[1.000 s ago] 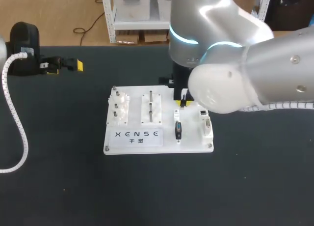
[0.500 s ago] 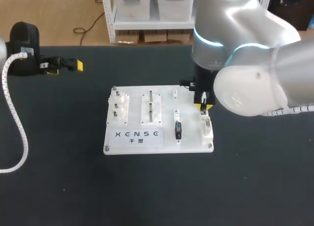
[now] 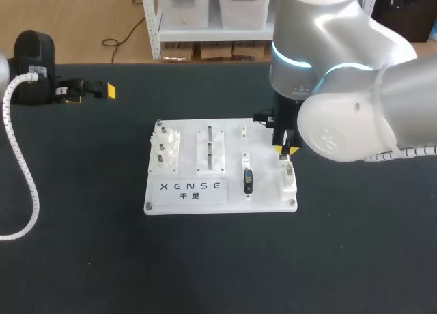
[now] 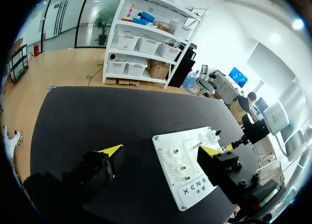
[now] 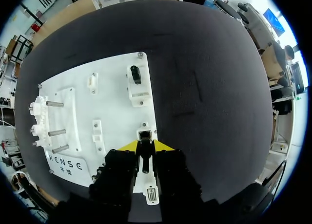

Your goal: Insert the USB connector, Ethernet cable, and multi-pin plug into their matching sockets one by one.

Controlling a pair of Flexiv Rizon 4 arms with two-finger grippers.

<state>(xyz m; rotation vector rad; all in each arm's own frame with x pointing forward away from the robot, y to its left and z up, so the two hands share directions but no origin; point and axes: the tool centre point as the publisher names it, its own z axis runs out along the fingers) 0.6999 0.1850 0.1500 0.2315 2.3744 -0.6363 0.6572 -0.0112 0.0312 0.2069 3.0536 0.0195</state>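
Right gripper (image 5: 145, 147) clamped on a slim dark connector (image 5: 145, 162), over the socket (image 5: 145, 135) at the right edge of the white board (image 5: 117, 112). Square it up, then press straight, no tilt.

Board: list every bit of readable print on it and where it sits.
Row of large dark capitals on the label strip at the near-left of the white board: legible, a maker's mark, not quoted here.
Smaller line of characters centred under that row: legible, not quoted here.
No other print shows on the board.
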